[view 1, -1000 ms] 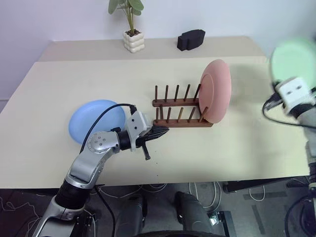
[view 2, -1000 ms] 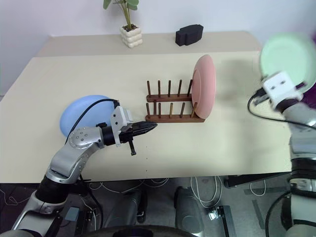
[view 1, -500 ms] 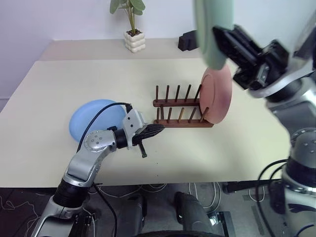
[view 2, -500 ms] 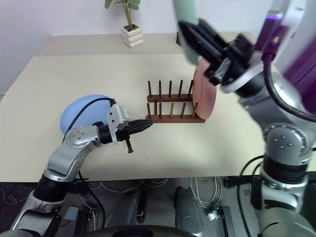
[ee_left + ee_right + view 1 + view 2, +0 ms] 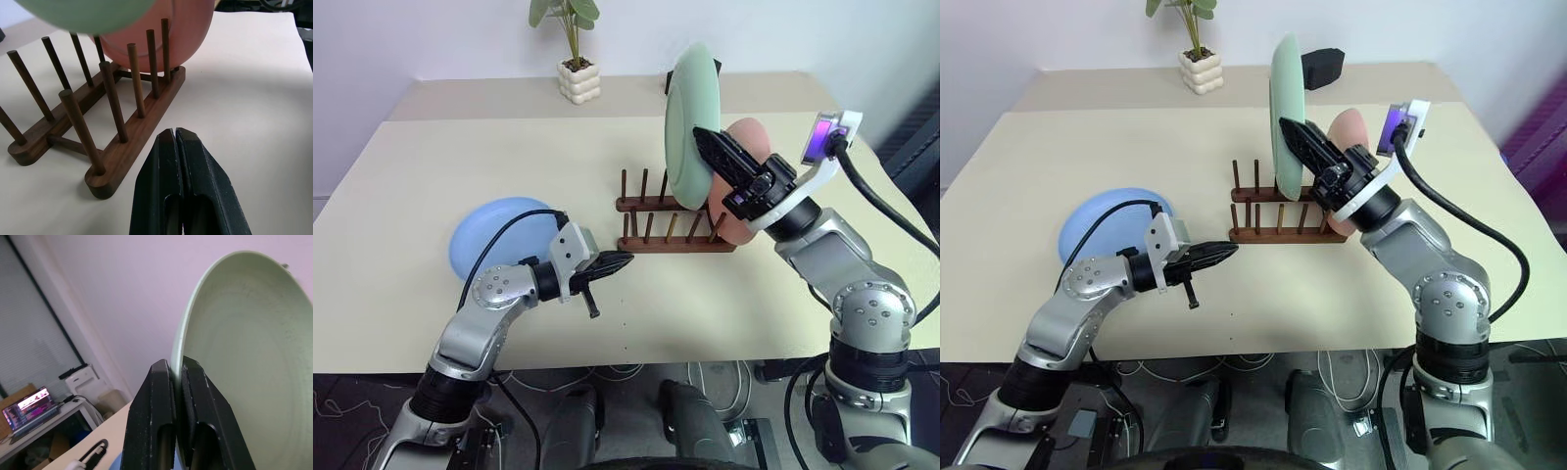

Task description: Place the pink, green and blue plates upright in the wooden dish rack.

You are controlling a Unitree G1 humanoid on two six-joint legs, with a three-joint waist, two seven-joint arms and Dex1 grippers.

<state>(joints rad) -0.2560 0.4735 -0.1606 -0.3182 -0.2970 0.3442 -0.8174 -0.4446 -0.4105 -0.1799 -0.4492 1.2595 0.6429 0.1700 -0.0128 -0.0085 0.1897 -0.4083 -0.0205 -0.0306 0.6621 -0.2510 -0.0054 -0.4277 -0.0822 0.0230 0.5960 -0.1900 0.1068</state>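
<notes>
The green plate [image 5: 688,122] stands on edge in the air above the wooden dish rack [image 5: 671,223], with my right gripper [image 5: 699,135] shut on its rim; the grip is close up in the right wrist view [image 5: 177,366]. The pink plate [image 5: 751,191] stands upright in the right end of the rack, partly hidden behind my right gripper. Left of the rack, the blue plate [image 5: 497,238] lies flat on the table. My left gripper [image 5: 625,260] is shut and holds nothing, low over the table just left of the rack's near rail [image 5: 122,147].
At the back a potted plant [image 5: 576,59] and a black object [image 5: 1322,67] stand on a second, farther tabletop. The beige table [image 5: 431,176] has bare surface to the left and in front of the rack, ending at its front edge.
My right arm has swung in from the far right with the green plate and rolled, so the plate now stands on edge over the rack. The left gripper has stayed about where it was.
</notes>
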